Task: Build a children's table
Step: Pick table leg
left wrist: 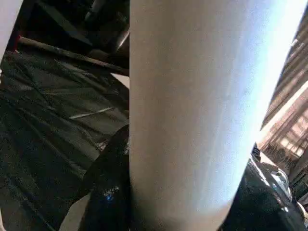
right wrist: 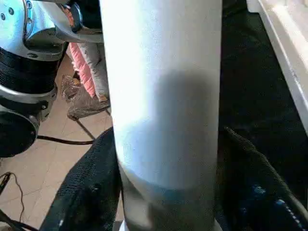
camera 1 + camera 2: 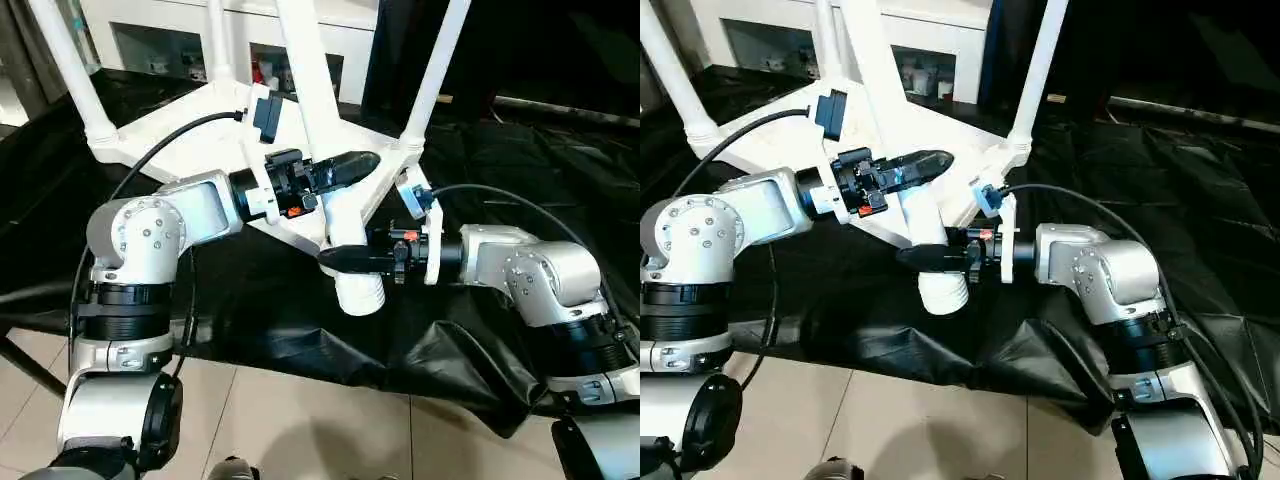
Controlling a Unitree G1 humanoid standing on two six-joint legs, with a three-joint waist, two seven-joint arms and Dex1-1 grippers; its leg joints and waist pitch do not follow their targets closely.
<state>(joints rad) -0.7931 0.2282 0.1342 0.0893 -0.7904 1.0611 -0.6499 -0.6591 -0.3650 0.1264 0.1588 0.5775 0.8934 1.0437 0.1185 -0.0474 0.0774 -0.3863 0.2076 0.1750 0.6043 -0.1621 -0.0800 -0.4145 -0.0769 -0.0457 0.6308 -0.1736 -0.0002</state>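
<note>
The children's table top lies upside down on a black cloth, with three white legs standing up from its corner sockets. Both grippers hold another white leg at the near corner, tilted, its ribbed thick end hanging low over the cloth. My left gripper is shut on that leg higher up, and its black fingers flank the tube. My right gripper clasps it lower, near the thick end, with its fingers on both sides of the tube.
The black cloth covers the low work surface and hangs in folds over its near edge. Tiled floor lies in front. A white cabinet with glass-fronted shelves stands behind the table top.
</note>
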